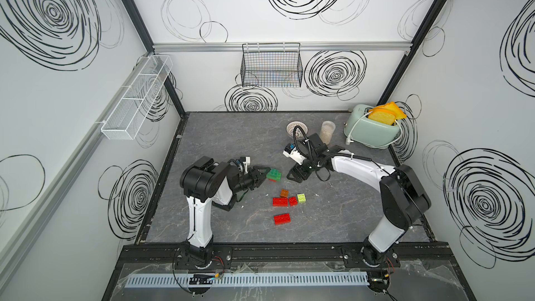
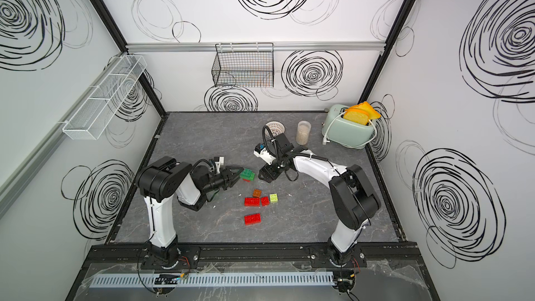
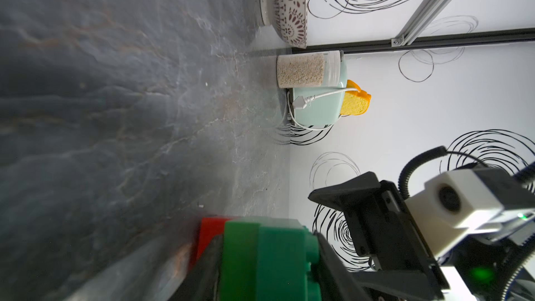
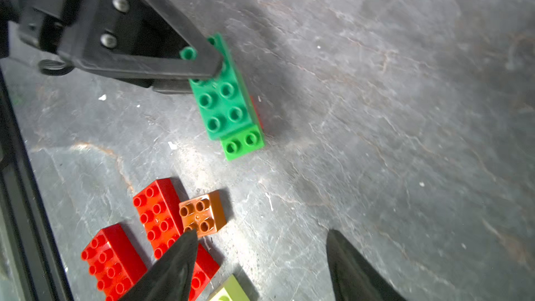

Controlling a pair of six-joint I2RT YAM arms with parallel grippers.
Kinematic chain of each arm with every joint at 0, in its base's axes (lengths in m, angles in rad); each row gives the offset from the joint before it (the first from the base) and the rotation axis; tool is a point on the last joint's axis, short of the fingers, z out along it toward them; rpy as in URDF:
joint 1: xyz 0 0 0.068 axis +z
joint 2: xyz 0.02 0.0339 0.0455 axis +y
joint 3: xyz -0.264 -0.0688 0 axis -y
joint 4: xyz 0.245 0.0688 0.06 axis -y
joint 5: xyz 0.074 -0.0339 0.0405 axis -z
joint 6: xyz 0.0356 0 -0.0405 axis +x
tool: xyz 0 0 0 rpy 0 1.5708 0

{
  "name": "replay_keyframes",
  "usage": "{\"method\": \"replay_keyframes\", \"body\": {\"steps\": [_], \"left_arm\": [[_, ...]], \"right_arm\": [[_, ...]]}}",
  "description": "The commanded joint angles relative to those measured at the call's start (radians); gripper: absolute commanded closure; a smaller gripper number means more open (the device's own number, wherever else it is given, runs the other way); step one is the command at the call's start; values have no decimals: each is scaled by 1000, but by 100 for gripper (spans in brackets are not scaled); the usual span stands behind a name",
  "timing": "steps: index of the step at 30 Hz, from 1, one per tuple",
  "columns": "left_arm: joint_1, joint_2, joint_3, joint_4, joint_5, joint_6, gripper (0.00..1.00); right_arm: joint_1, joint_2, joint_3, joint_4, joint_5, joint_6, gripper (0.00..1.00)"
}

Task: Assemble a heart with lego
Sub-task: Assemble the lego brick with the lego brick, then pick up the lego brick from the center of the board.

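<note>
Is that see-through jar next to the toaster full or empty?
Mostly full. In the left wrist view the jar holds pale grains from its base nearly up to its whitish lid.

green stack: dark green 2x4 on a lighter green brick, red underneath, studs up, one end clamped between left fingers. Loose, studs up, near right fingers: orange-brown square touching long red brick, small red square, lime-yellow square. second long red brick lies apart.
</note>
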Motion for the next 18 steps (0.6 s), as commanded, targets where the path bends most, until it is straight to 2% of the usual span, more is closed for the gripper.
{"method": "replay_keyframes", "body": {"steps": [1, 9, 13, 18], "left_arm": [[20, 42, -14, 239, -6, -64, 69], [32, 62, -5, 289, 3, -98, 70], [31, 51, -12, 288, 7, -96, 70], [32, 49, -11, 286, 11, -97, 70]], "right_arm": [[27, -76, -83, 16, 128, 208, 27], [137, -132, -195, 13, 225, 366, 31], [157, -133, -236, 38, 247, 411, 41], [166, -127, -253, 38, 283, 428, 48]]}}
